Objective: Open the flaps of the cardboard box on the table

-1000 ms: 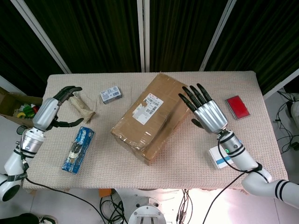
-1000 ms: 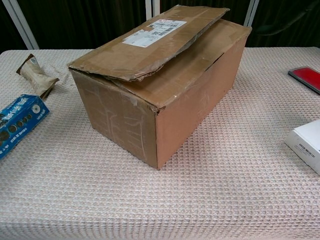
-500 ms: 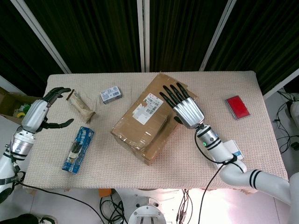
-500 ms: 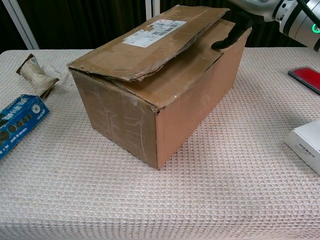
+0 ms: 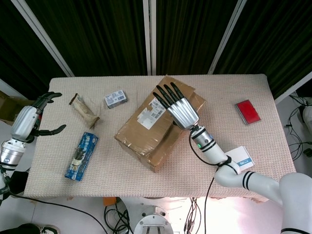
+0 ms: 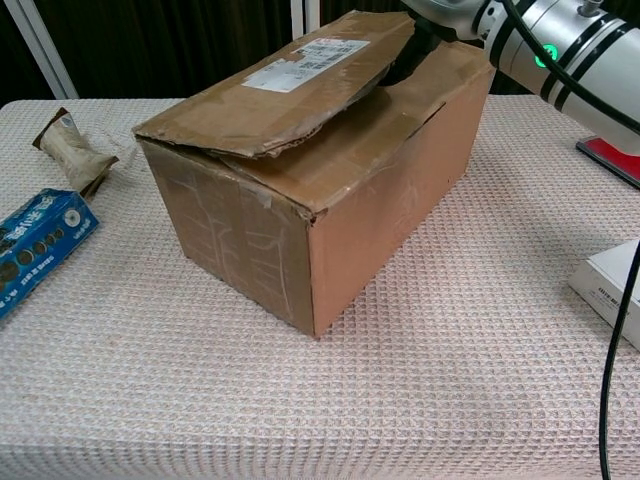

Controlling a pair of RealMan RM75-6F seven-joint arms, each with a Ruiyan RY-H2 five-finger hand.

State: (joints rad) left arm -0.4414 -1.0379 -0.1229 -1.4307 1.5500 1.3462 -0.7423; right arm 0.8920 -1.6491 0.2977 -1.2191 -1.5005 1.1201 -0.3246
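Since the earlier frames the right hand (image 5: 181,110) has travelled from the right side of the worktop (image 5: 273,146) to a place over the cardboard box (image 5: 158,124), while the left hand (image 5: 30,119) has drawn back toward the left edge. The box stands near the middle of the worktop, turned at an angle, and its upper flap (image 6: 280,85), the one with the white shipping label (image 6: 305,60), is already a little raised above the flap under it. The right hand holds nothing: its fingers (image 5: 165,95) are stretched out and apart, lying over the labelled flap, and in the chest view a dark fingertip seems to reach under the free edge of that flap near the far corner, though I cannot tell for certain if it touches. The left hand is also empty, fingers spread, well apart from the box. I judge that the task is at its first step, the approach to the top flap, and no flap is opened yet. The next move probably calls for hooking the fingers under the loose edge and lifting it outward, and the light box may slide if nothing steadies it. Smaller things lie around: a blue packet (image 5: 81,156), a beige wrapped packet (image 5: 86,111), a small grey box (image 5: 116,98), a red card (image 5: 247,111) and a white box (image 5: 241,158).
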